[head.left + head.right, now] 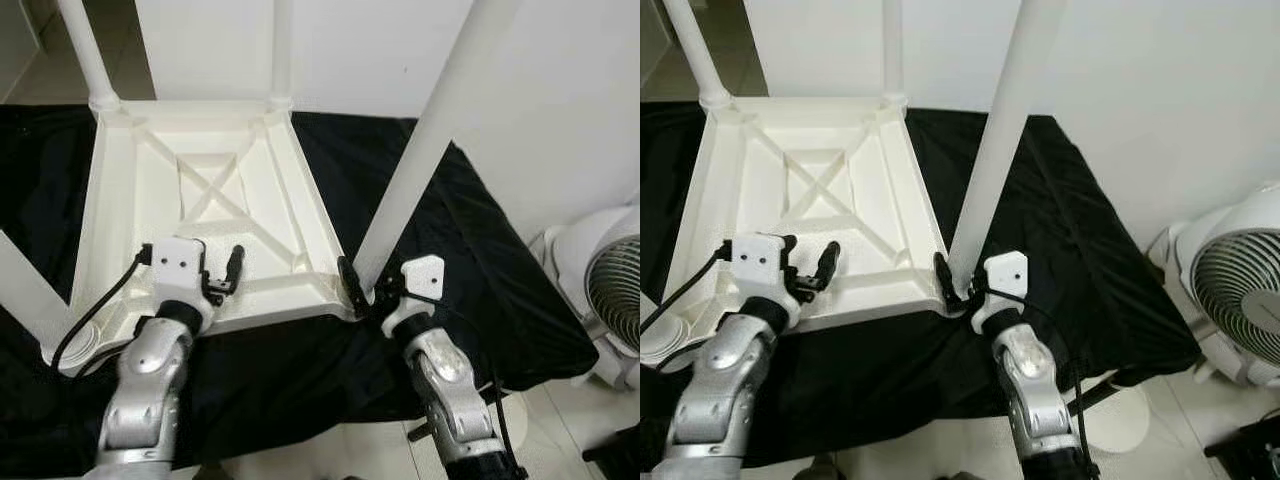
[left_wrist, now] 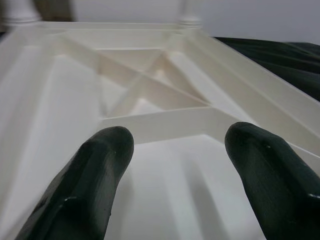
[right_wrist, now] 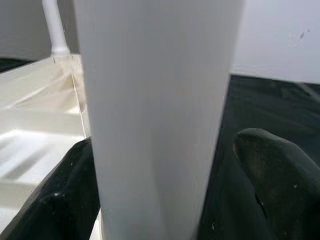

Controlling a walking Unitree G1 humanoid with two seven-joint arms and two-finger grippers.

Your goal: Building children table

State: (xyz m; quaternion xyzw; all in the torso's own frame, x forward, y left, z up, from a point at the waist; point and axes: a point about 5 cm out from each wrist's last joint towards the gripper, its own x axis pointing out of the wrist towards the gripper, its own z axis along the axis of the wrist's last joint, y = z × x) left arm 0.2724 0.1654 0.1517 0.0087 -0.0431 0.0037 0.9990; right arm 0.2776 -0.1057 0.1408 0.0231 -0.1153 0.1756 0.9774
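Note:
A white plastic children's table lies upside down on a black cloth. Round white legs stand in its two far corners, and another leans out of the near left corner. A long white leg rises from the near right corner. My right gripper straddles its base, open: one finger lies against the leg, the other finger stands a little off it. My left gripper hovers open over the table's near rim, holding nothing, its fingers pointing at the cross ribs.
A white fan stands on the floor to the right, close to the cloth's edge. A white wall runs behind and to the right. A black cable loops from my left wrist over the table's near left corner.

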